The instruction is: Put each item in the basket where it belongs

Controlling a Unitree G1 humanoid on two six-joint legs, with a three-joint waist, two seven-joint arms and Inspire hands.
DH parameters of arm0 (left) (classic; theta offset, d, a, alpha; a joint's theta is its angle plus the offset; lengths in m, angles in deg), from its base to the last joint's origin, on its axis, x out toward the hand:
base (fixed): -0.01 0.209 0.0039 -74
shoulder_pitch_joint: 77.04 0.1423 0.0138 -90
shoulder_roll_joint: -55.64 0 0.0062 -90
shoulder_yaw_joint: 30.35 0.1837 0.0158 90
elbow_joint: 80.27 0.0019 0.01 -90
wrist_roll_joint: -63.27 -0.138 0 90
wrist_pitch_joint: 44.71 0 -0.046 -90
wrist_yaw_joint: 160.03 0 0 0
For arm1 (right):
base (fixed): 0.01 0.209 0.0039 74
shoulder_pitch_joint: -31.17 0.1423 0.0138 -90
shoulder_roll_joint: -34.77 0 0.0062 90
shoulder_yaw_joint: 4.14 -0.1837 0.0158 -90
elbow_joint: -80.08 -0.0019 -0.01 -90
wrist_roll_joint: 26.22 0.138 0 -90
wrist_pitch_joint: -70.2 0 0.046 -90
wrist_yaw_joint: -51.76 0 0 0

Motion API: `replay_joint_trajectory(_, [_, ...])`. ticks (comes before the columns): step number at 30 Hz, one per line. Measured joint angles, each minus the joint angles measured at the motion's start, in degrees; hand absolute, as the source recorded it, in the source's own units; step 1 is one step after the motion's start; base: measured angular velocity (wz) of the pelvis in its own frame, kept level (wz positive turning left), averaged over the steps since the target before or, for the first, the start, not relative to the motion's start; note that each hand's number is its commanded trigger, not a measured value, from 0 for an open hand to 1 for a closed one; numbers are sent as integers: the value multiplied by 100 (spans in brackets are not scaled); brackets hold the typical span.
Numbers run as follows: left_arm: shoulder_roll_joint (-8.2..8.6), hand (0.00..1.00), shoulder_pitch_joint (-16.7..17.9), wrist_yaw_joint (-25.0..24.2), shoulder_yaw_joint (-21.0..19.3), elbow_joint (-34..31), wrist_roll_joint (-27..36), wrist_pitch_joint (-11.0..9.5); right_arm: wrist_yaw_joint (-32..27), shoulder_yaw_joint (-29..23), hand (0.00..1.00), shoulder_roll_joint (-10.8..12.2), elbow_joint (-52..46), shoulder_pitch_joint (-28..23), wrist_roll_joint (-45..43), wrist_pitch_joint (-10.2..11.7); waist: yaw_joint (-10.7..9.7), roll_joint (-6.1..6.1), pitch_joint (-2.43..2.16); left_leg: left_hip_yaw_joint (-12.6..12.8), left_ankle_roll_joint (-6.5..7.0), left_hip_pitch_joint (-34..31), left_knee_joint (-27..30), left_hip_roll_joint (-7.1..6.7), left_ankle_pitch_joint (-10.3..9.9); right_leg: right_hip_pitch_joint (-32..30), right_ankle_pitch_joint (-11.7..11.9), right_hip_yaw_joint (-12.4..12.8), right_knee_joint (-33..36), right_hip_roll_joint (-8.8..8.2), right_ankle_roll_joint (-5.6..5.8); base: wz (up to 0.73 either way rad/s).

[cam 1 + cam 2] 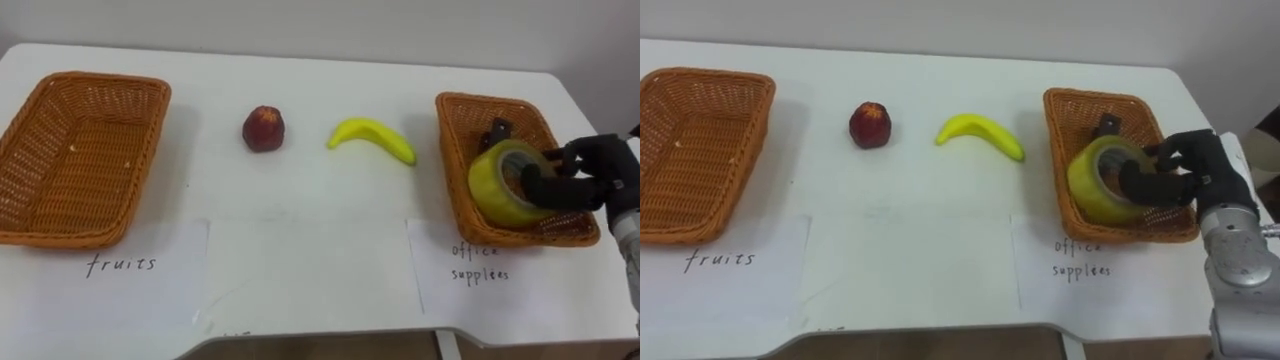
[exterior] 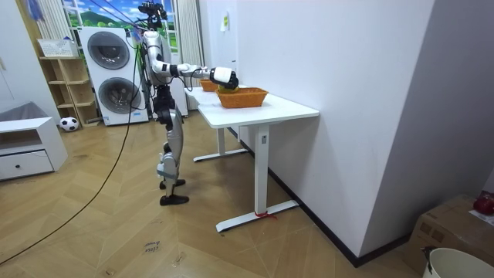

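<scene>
**A:** Paper labels line the near edge of the table. What sits behind them?

**B:** One wicker basket behind each label.

**A:** And the right hand?

**B:** Its fingers are curled round a yellow tape roll, held within the rim of the right basket, just in front of a small dark item.

**A:** The fruit?

**B:** An apple and a banana lie mid-table, apart. The left basket stands at the far left.

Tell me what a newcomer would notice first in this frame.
The right hand stands out, curled round a yellow tape roll at the office-supplies basket on the right end of the table. Next come the red apple and banana, lying apart mid-table, outside the fruits basket at left.
</scene>
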Motion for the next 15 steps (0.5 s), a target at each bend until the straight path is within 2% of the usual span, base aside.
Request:
replay_joint_trajectory(6, [3,0,10,0,0,-1,0,2,-4,-2,100,0,0,-1,10,0,-18,-1,1,17,0,8,0,1,0,-6,0,22,-1,-1,0,-1])
replay_joint_trajectory(7, [3,0,10,0,0,-1,0,2,-9,-3,93,0,0,-1,13,0,-20,-1,1,22,0,9,0,1,0,-8,0,25,-1,-1,0,0])
replay_joint_trajectory(8, [5,0,11,0,0,-1,0,2,-12,-3,82,0,0,-1,12,0,-26,-1,1,16,0,7,0,1,0,-9,0,32,-1,0,0,0])
replay_joint_trajectory(9, [4,0,11,0,0,-1,0,2,-12,-3,33,0,0,-1,11,0,-20,-2,1,8,0,5,0,1,0,-8,0,32,-1,0,0,0])
replay_joint_trajectory(10, [4,0,13,0,0,0,0,2,-12,-3,0,0,0,-1,11,0,-23,-2,1,7,0,6,1,1,0,-7,0,30,-1,0,0,0])
replay_joint_trajectory(15, [3,0,37,0,0,0,0,17,-23,-3,0,10,14,-1,58,0,-13,-8,5,1,0,16,1,-4,0,8,0,6,-1,1,0,0])
